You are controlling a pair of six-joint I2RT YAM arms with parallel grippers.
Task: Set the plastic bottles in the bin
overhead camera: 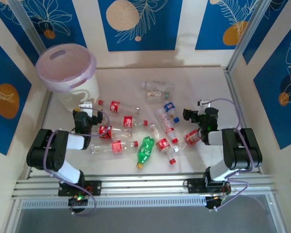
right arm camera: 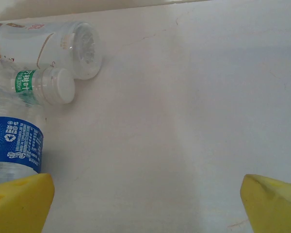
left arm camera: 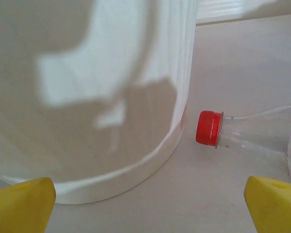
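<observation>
The white bin point(overhead camera: 68, 68), lined with a pale purple bag, stands at the far left; its wall point(left arm camera: 87, 97) is close in front of my left gripper. The plastic bottles lie scattered mid-table: red-labelled ones point(overhead camera: 117, 146), a green one with a yellow cap point(overhead camera: 145, 149) and a blue-capped one point(overhead camera: 170, 108). My left gripper point(overhead camera: 83, 110) point(left arm camera: 150, 204) is open at the bin's base, with a red-capped bottle point(left arm camera: 208, 128) just to its right. My right gripper point(overhead camera: 188, 114) point(right arm camera: 148, 204) is open over bare table. A blue-labelled bottle point(right arm camera: 14, 145) lies by its left finger.
A white-capped, green-labelled bottle point(right arm camera: 43, 85) and a plain clear bottle point(right arm camera: 48, 46) lie at the far left of the right wrist view. Metal frame posts and blue-patterned walls point(overhead camera: 140, 24) close in the table. An aluminium rail point(overhead camera: 145, 184) runs along the near edge.
</observation>
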